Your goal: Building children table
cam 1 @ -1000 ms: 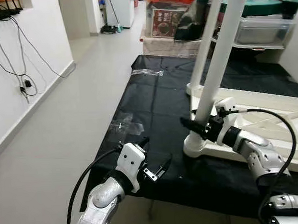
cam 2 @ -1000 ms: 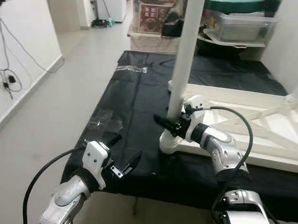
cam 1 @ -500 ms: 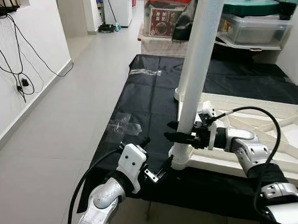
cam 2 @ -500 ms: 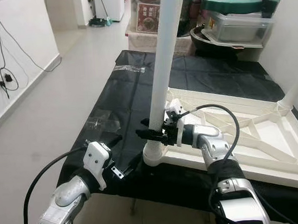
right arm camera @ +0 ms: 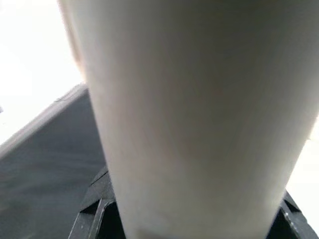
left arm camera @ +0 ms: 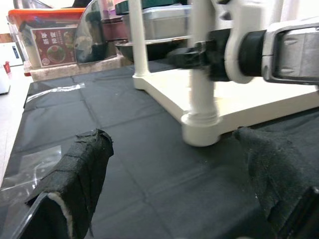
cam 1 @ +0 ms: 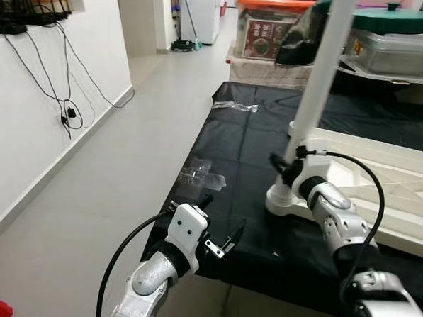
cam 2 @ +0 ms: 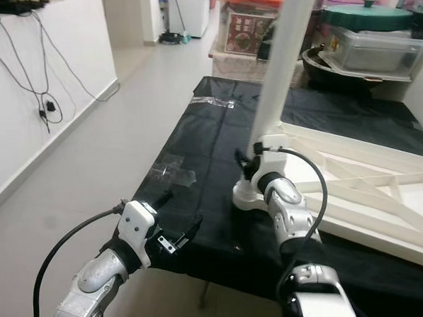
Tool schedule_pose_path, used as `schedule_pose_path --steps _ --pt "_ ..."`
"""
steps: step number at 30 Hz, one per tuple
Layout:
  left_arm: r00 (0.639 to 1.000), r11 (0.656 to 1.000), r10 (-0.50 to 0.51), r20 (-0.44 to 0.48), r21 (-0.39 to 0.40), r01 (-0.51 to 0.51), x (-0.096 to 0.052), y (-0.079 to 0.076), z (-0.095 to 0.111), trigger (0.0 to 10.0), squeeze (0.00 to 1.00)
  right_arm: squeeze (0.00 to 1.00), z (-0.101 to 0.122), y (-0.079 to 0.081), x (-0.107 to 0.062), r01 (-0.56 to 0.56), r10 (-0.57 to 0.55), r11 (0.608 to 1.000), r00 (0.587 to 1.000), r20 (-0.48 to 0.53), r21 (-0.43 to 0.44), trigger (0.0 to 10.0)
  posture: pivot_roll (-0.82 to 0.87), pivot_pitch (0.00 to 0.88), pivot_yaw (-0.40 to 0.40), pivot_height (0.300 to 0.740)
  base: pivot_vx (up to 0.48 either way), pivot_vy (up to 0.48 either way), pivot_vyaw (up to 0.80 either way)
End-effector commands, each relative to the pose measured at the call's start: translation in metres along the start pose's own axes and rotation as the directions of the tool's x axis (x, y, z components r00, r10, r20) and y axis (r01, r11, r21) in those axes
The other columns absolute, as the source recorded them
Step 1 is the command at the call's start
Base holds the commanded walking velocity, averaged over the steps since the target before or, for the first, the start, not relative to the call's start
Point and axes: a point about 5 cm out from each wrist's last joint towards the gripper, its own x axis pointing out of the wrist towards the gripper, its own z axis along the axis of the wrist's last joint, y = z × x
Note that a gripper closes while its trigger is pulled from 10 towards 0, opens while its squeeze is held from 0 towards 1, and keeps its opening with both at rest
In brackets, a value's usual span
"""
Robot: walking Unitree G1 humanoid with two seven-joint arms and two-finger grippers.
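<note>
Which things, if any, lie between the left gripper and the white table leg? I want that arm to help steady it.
Nothing visible does. The left gripper hovers at the black cloth's near edge with open jaws; bare cloth runs to the white table leg, already held by the right gripper.

The red label (left arm camera: 52, 46) on the orange-lidded storage box (cam 1: 271, 29) carries large Chinese characters.

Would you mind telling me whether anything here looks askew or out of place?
Not much: the white leg held by the right gripper stands straight up from its corner socket on the upturned table frame. Scraps of clear plastic wrap lie loose on the black sheet.
</note>
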Motion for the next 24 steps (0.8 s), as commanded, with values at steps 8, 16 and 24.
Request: schedule_pose_path --steps 8,16,24 --pt "1.0 1.0 -0.004 -0.017 0.0 0.004 0.0 -0.001 -0.004 10.0 0.0 0.0 -0.01 -0.008 -0.021 0.34 -0.34 0.929 0.94 -0.024 0.15 10.0 0.12 0.0 -0.088 0.74 0.0 0.0 0.0" --pt "1.0 1.0 0.001 -0.014 -0.001 -0.001 0.0 -0.001 -0.004 10.0 0.0 0.0 -0.005 0.014 -0.004 -0.262 0.243 0.922 0.965 0.099 0.284 10.0 0.12 0.0 -0.088 0.74 0.0 0.0 0.0" --pt "1.0 1.0 -0.001 -0.011 -0.002 0.001 0.002 -0.001 -0.004 10.0 0.0 0.0 0.012 0.009 -0.035 -0.831 0.836 0.547 0.548 -0.02 0.101 10.0 0.11 0.0 -0.09 0.74 0.0 0.0 0.0"
